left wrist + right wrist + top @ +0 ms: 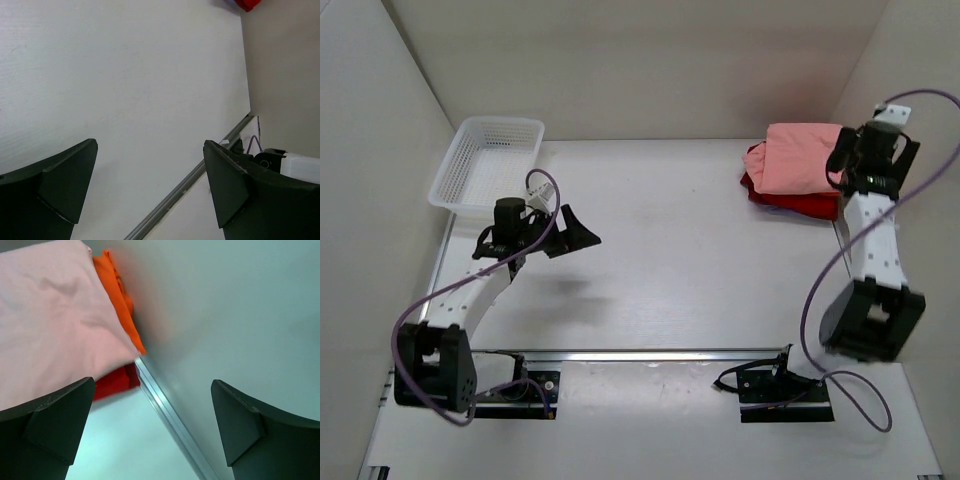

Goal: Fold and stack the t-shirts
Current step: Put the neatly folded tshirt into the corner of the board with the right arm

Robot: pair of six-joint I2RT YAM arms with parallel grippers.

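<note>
Fingers of left gripper (150,145) wide apart, empty, above table (125,75). Right gripper (152,381) wide, empty, beside far-right stack: salmon-pink t-shirt (800,158) atop red t-shirt (798,204). Orange t-shirt (119,302) under pink shows only in right wrist view.

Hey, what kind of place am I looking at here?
Probably a robot lab test cell: a white table boxed in by plain white panels, two arms bolted at its near edge, and stacked t-shirts as practice items.
</note>
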